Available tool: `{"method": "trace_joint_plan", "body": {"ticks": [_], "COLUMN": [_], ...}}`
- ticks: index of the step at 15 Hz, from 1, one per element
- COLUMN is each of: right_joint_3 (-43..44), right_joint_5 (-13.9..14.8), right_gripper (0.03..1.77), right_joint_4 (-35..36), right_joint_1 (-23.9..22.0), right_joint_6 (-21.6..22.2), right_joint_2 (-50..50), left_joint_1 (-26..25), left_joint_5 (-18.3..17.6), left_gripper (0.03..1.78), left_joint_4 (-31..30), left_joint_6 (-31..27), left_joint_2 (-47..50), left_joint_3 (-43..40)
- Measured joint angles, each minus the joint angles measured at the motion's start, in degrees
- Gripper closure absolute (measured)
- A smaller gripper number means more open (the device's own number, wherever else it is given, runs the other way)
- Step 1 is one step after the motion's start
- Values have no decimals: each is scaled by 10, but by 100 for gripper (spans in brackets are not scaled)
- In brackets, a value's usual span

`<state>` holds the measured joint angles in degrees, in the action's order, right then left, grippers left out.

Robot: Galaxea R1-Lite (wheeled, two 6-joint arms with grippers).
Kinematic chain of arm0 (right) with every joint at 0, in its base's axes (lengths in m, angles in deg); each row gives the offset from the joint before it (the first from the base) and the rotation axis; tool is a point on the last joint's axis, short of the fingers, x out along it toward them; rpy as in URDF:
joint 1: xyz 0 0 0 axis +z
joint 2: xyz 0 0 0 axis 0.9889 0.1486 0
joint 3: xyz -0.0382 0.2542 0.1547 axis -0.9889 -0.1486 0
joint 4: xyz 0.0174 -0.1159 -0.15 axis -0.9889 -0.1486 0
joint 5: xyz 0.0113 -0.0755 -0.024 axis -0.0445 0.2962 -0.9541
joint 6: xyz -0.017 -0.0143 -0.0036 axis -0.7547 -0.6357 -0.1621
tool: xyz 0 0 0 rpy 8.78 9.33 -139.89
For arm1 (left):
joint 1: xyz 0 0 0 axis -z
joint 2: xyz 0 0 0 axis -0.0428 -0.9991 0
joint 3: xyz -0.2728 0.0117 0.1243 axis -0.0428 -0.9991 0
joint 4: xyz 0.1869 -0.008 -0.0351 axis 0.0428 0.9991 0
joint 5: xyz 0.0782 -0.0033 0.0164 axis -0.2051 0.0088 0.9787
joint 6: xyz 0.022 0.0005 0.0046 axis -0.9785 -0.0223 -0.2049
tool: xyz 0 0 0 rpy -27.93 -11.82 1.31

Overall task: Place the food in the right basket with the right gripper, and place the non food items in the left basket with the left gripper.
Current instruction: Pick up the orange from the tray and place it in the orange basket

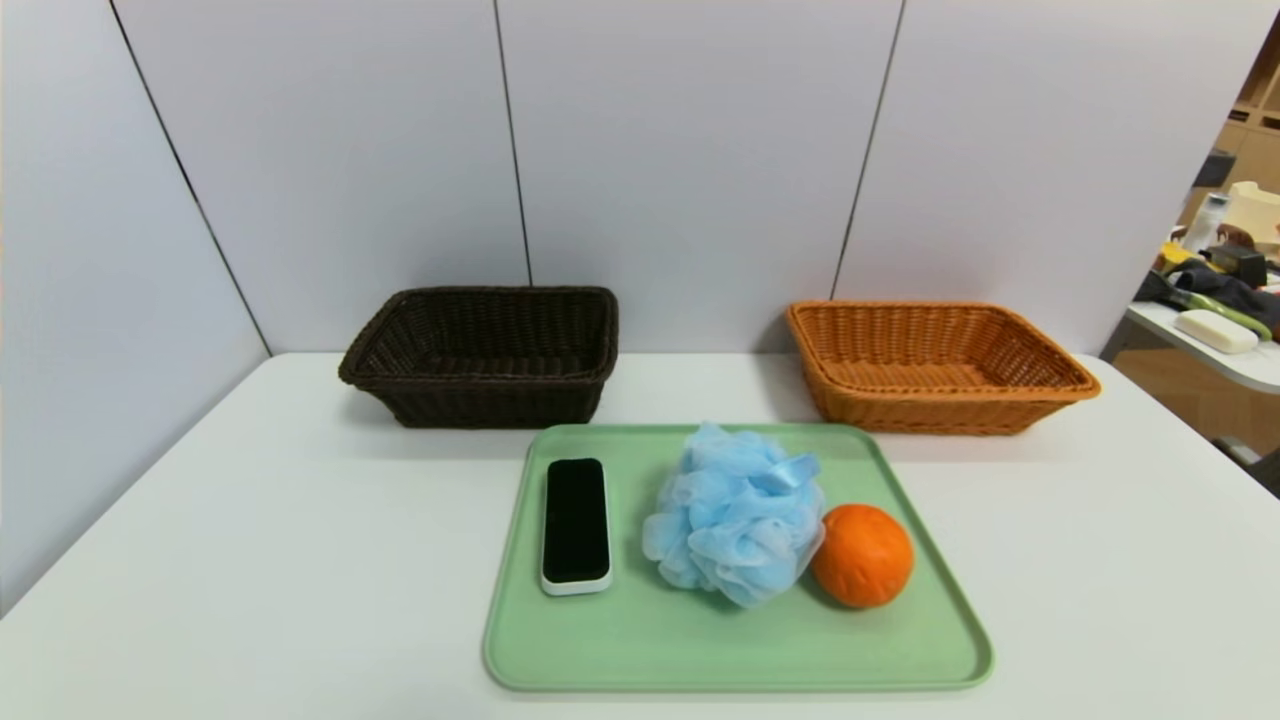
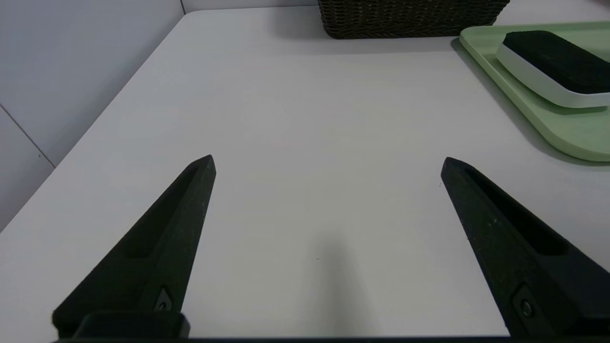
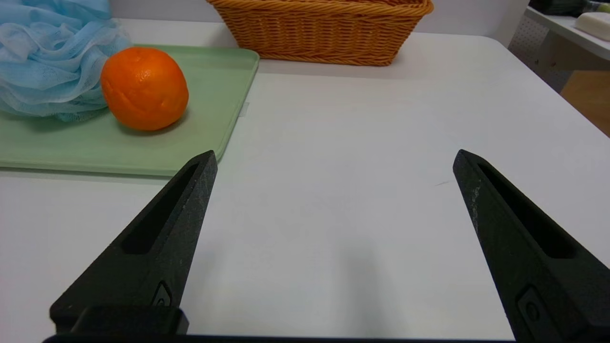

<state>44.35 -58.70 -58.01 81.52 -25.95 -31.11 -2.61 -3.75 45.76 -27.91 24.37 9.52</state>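
A round orange fruit [image 1: 862, 555] [image 3: 144, 88] lies on a green tray [image 1: 640, 640], touching a light-blue mesh pouf [image 1: 735, 515] [image 3: 43, 57]. A black-faced slab with a white rim [image 1: 576, 524] [image 2: 557, 66] lies on the tray's left part. At the back stand the dark brown left basket [image 1: 480, 355] [image 2: 410, 19] and the orange-tan right basket [image 1: 935, 365] [image 3: 324, 33], both with nothing in them. My left gripper [image 2: 328, 164] hovers open over bare table left of the tray. My right gripper [image 3: 334, 159] hovers open over bare table right of the tray. Neither arm shows in the head view.
Grey wall panels close off the table's back and left side. The table's right edge drops off toward a side desk [image 1: 1215, 345] with clutter and a white bar [image 3: 593, 24]. White tabletop [image 1: 250, 560] lies bare on both sides of the tray.
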Motion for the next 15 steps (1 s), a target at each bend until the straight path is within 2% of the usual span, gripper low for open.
{"method": "trace_joint_plan", "body": {"ticks": [6,9,12,15], "right_joint_3": [11,90,209,298], "right_joint_5": [2,-4,-17,-20], "right_gripper": [9,9,9,9], "right_joint_4": [-5,-75,-189,-226], "right_joint_1": [0,0,0,2], "right_joint_6": [1,2,-1,-4], "right_joint_2": [0,5,31,89], "left_joint_1": [0,0,0,0], "left_joint_5": [-1,-3,-5,-6], "left_gripper": [12,12,12,12], "left_joint_4": [0,11,84,185], "left_joint_6": [0,0,-1,-2], "left_joint_2": [0,0,0,-10], "left_joint_3": [0,28,100,194]}}
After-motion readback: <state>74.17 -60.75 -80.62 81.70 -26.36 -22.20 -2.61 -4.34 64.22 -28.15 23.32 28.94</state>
